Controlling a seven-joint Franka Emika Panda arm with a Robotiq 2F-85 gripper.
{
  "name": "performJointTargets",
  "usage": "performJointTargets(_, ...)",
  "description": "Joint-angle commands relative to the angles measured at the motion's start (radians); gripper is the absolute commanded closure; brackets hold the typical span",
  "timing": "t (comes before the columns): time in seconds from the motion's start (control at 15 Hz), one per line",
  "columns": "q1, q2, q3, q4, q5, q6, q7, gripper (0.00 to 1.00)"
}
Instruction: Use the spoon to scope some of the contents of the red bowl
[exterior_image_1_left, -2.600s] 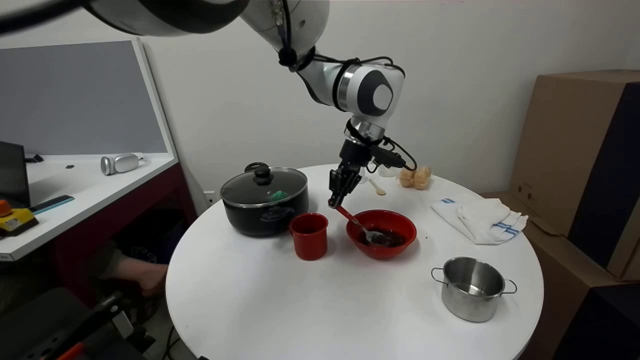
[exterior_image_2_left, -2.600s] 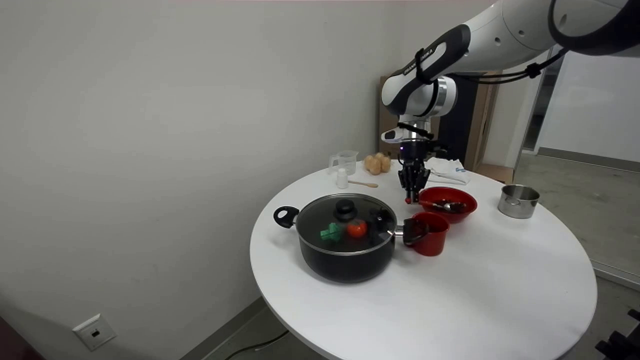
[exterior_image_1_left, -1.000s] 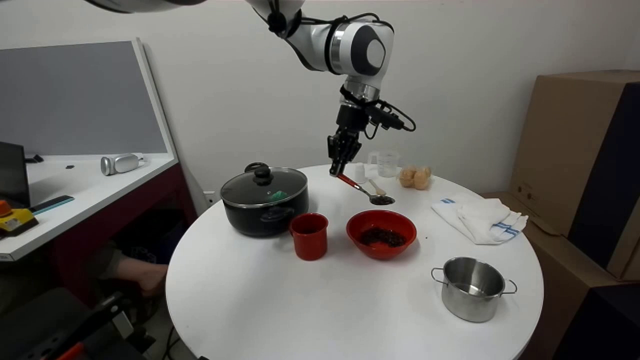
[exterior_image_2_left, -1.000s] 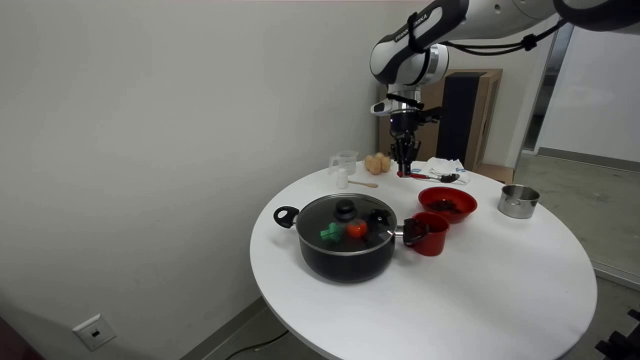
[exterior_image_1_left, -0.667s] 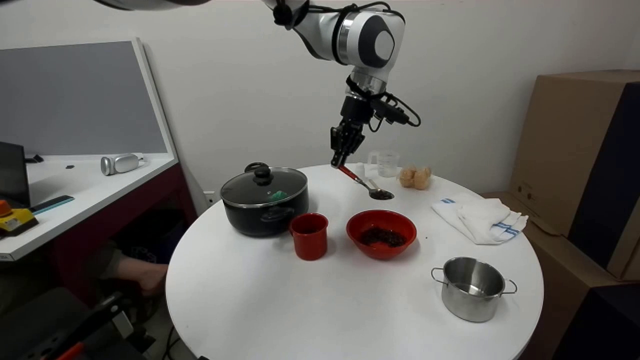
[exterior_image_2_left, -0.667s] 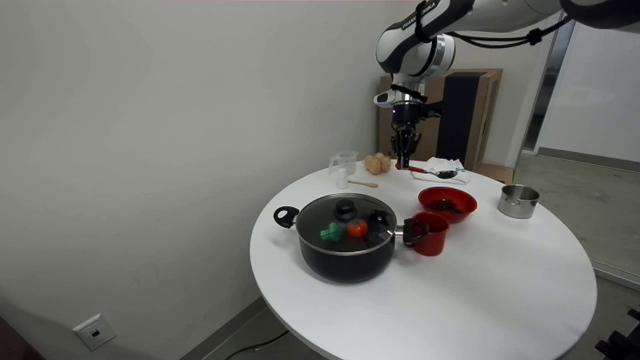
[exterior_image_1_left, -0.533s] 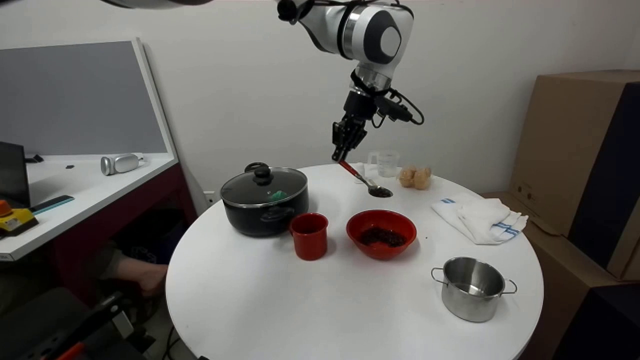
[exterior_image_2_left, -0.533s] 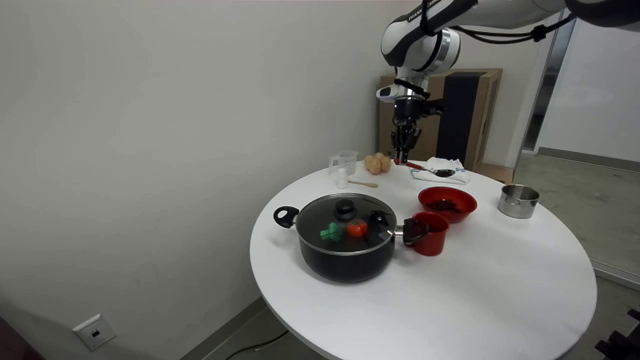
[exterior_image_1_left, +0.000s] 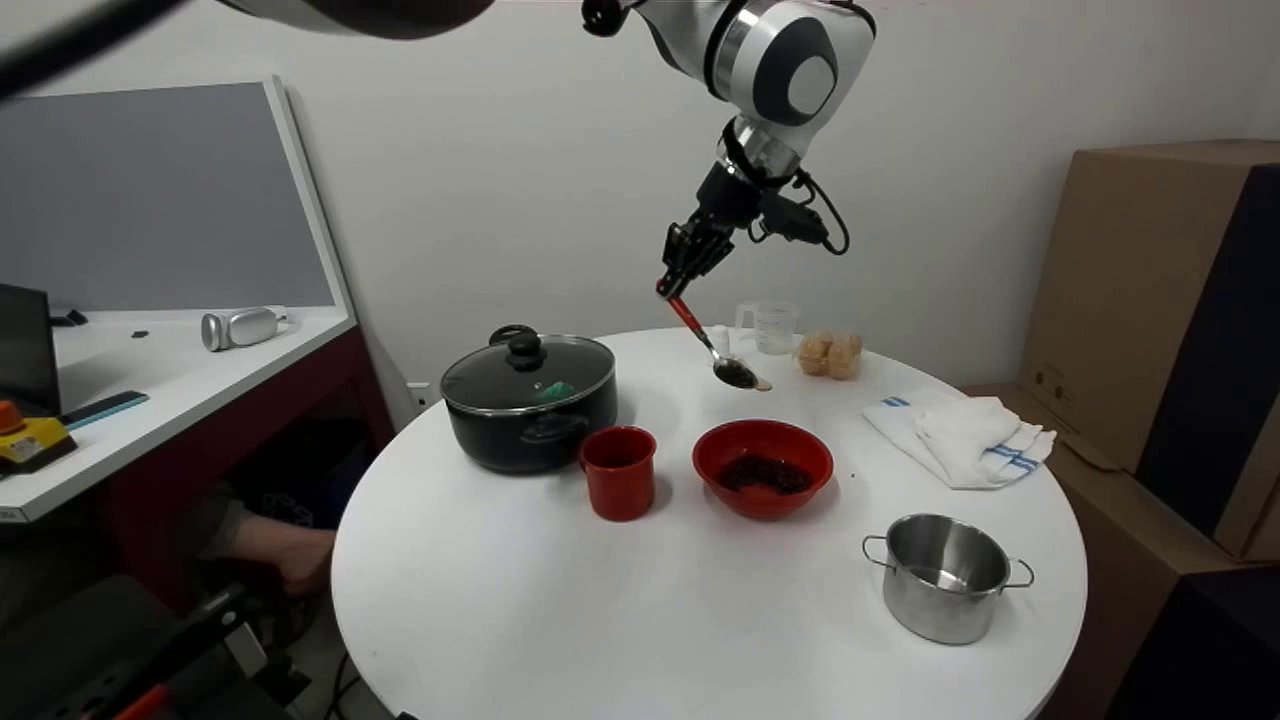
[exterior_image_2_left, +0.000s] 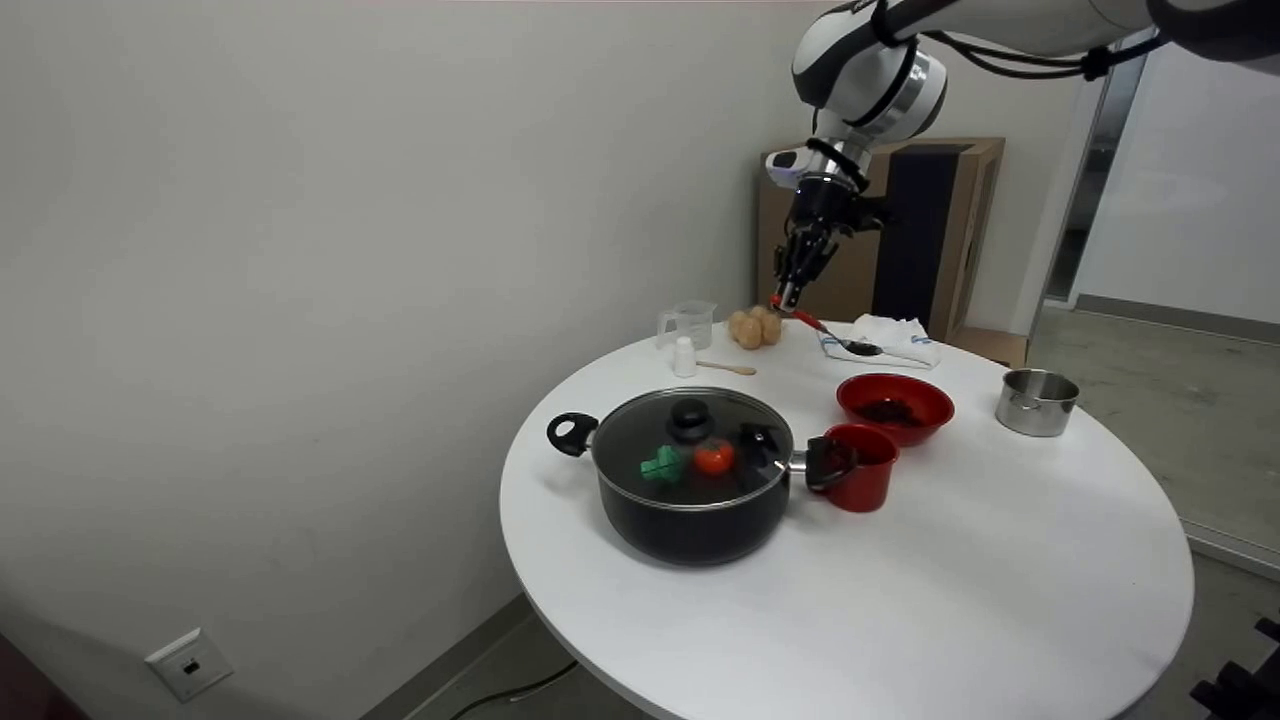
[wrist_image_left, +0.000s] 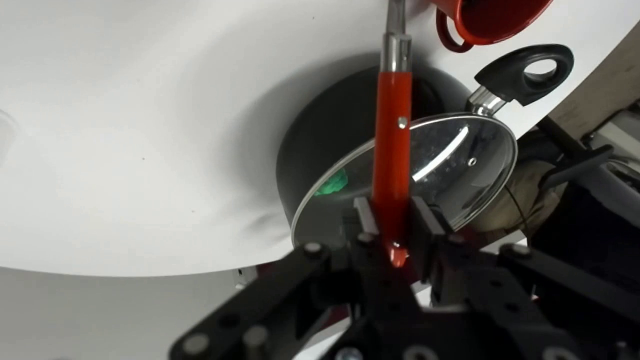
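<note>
My gripper (exterior_image_1_left: 674, 288) is shut on the red handle of the spoon (exterior_image_1_left: 688, 317); the handle also lies between the fingers (wrist_image_left: 392, 215) in the wrist view. The spoon hangs in the air, tilted with its scoop (exterior_image_1_left: 735, 374) lowest. Dark stuff shows in the scoop. In the wrist view the scoop is out of the picture. The wide red bowl (exterior_image_1_left: 765, 508) stands on the table, below the scoop in both exterior views; whether the scoop is directly over it I cannot tell. Dark contents (exterior_image_1_left: 765, 474) lie at the bowl's bottom. The spoon also shows against the towel (exterior_image_2_left: 812, 322).
A lidded black pot (exterior_image_1_left: 480, 440) and a red cup (exterior_image_1_left: 620, 490) stand beside the bowl. A steel pot (exterior_image_1_left: 935, 612) and folded towel (exterior_image_1_left: 960, 435) are on its other side. Behind are brown round things (exterior_image_1_left: 830, 356), a clear jug (exterior_image_1_left: 775, 328), a white bottle (exterior_image_2_left: 684, 357) and a wooden spoon (exterior_image_2_left: 728, 368).
The gripper has lifted the spoon out of the bowl with dark stuff in its scoop. Over the last half second the gripper has tilted, and the spoon hangs more steeply, scoop down.
</note>
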Motion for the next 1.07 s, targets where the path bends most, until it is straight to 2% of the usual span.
performJointTargets(0.0,-0.050,0.038,0.059,0.057,0.073,-0.040,-0.059,0.95)
performJointTargets(0.4,-0.155,0.058,0.142,0.111,0.155,-0.157,-0.164,0.95)
performJointTargets(0.73,-0.228,0.095,0.195,0.170,0.203,-0.308,-0.157,0.95)
performJointTargets(1.0,-0.270,0.122,0.231,0.192,0.246,-0.313,-0.146,0.95)
